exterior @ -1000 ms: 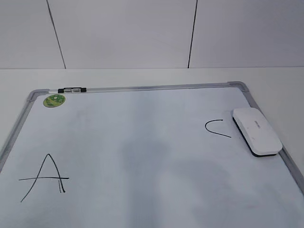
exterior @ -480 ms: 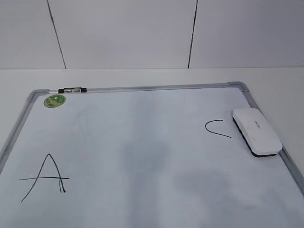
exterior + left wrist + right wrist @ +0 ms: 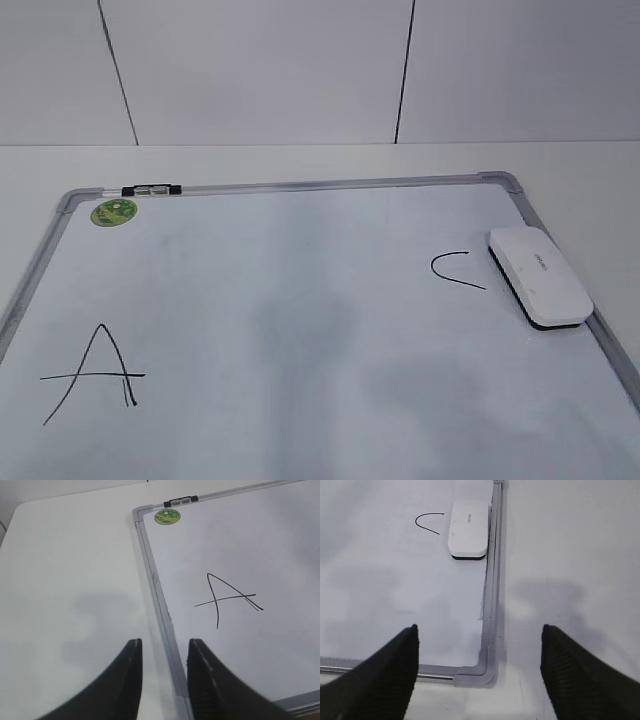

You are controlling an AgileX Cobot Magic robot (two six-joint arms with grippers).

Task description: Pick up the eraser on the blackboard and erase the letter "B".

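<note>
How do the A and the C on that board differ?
The A sits near the board's front left; the C lies right, beside the eraser. The A has straight strokes and a crossbar; the C is one curve, lying sideways. The A looks larger. Both are thin black marker.

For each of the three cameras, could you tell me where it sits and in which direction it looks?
Exterior view: in front, looking down at a slant over the blackboard toward the wall; no robot part shows.
Left wrist view: above the board's left edge, facing the "A"; left gripper fingers open.
Right wrist view: above the board's near right corner, facing the eraser; right gripper wide open.
Shared: the eraser and the "C" appear in the exterior and right wrist views.
</note>
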